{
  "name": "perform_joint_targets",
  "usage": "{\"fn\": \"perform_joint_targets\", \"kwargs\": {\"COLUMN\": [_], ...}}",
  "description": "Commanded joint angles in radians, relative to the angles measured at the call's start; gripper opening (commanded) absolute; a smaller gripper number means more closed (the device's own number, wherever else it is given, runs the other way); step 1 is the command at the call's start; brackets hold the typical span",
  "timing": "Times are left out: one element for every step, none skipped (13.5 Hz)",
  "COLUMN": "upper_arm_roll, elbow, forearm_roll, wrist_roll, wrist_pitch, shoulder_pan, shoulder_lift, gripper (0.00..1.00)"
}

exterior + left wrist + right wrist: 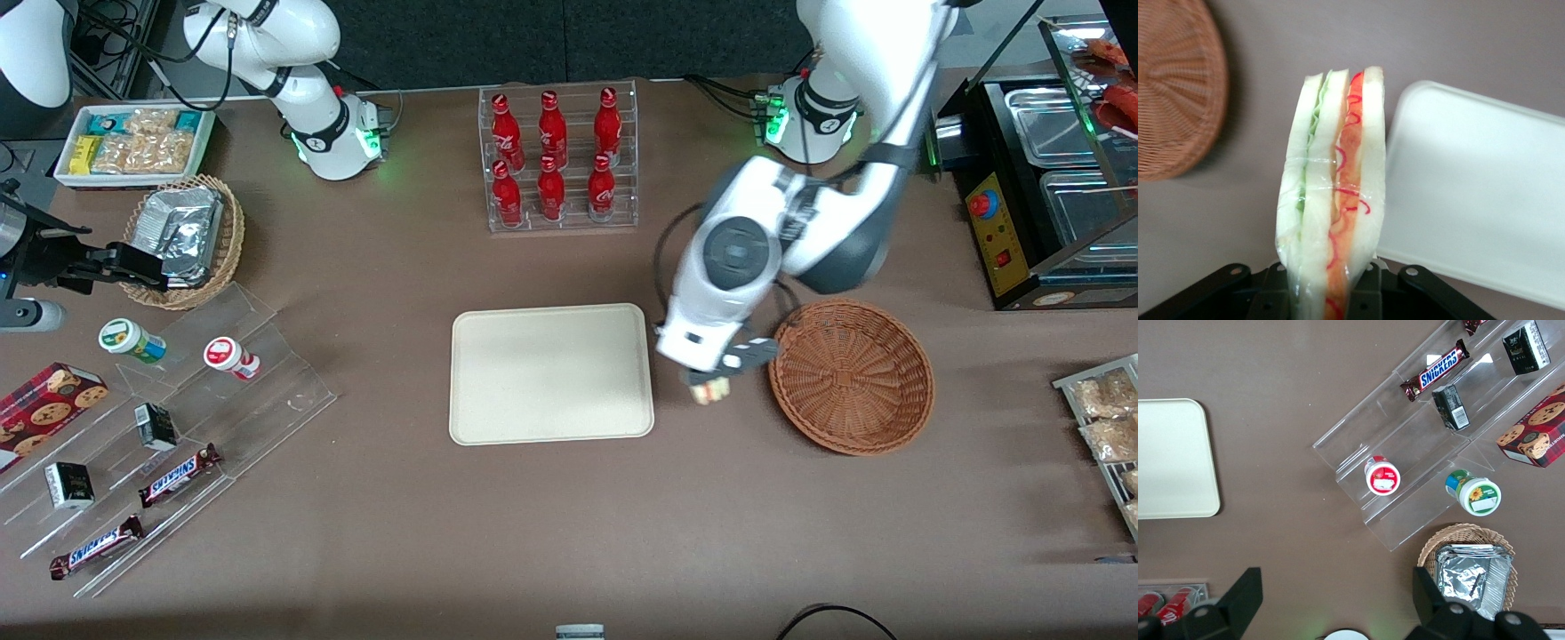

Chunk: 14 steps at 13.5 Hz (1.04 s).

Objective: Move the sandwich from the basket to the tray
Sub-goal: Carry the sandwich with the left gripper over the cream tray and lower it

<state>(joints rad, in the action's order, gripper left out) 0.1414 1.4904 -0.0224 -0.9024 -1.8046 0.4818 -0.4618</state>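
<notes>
**Sandwich held between basket and tray**

Sandwich [1331, 193], wrapped in clear film, stands upright in the left arm's tool [711, 384], whose fingers [1368, 293] are closed against its bread faces. The tool hangs above the brown worktop [551, 533], in the gap between the empty wicker basket [852, 376], at its 3 o'clock in the front view, and the cream tray [551, 373], at 9 o'clock.

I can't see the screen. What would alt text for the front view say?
A white robot arm's gripper holds a small sandwich above the brown table, between an empty wicker basket and a bare cream tray. A rack of red bottles stands farther from the camera.
</notes>
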Motion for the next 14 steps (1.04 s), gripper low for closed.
{"fn": "perform_joint_targets", "kwargs": {"upper_arm_roll": [-0.014, -0.014, -0.013, -0.011, -0.008, -0.008, -0.008, -0.008, -0.008, -0.008, -0.005, -0.005, -0.005, -0.006], "elbow": [-0.169, -0.2, -0.203, -0.202, -0.206, -0.21, -0.208, -0.21, -0.21, -0.208, -0.203, -0.209, -0.22, -0.232], "forearm_roll": [0.004, 0.005, 0.007, 0.01, 0.01, 0.01, 0.01, 0.009, 0.006, 0.005, 0.01, 0.01, 0.01, 0.007], "wrist_roll": [-0.004, -0.001, 0.008, 0.008, 0.008, 0.008, 0.008, 0.01, 0.013, 0.028, 0.084, 0.114, 0.115, 0.117], "wrist_pitch": [0.008, -0.024, -0.074, -0.115, -0.142, -0.162, -0.194, -0.218, -0.232, -0.242, -0.242, -0.245, -0.26, -0.277], "shoulder_pan": [0.078, 0.104, 0.119, 0.135, 0.156, 0.176, 0.188, 0.204, 0.216, 0.216, 0.219, 0.231, 0.234, 0.236], "shoulder_lift": [-0.125, -0.156, -0.175, -0.193, -0.216, -0.234, -0.254, -0.273, -0.288, -0.297, -0.302, -0.32, -0.34, -0.365], "gripper": [0.08, 0.08, 0.09, 0.09, 0.09, 0.09, 0.09, 0.09, 0.09, 0.09, 0.09, 0.09, 0.09, 0.09]}}
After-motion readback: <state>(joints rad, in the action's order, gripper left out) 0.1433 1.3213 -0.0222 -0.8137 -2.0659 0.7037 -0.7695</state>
